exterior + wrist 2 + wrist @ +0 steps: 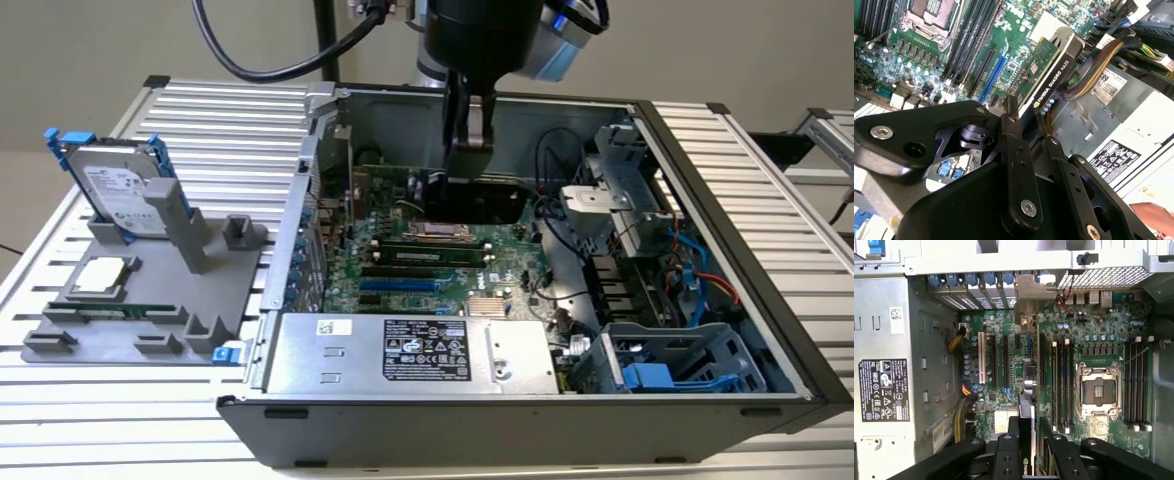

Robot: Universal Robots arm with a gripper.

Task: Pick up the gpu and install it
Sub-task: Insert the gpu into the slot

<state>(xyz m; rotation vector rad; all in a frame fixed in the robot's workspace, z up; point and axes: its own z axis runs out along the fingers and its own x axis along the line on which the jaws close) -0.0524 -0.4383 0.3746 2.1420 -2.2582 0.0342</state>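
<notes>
— Where's the gpu [1054, 65]?
— Clamped edge-on between the gripper [1026, 117]'s fingers [1013, 150], inside the open computer case [721, 190].
— And below it?
— The green motherboard [1094, 340], its slots [1004, 362] just beyond the fingers; the card isn't seated yet.

Open computer case on a slatted metal table, with spare parts on a grey holder beside it.

An open computer case [747, 190] sat on a slatted metal table [214, 110], its green motherboard [441, 250] exposed at the centre of the exterior view. A silver power supply [400, 350] with a black label lay along the lower edge of the case, and grey drive bays [667, 360] with blue clips stood at the lower right. At the left of the frame a grey parts holder [147, 310] carried an upright silver hard drive [120, 190] in blue rails, a processor chip [104, 277] and a thin RAM stick [114, 310] lying flat. In the first wrist view the empty processor socket [1099, 390] sat between rows of black memory slots [1061, 385].
</notes>
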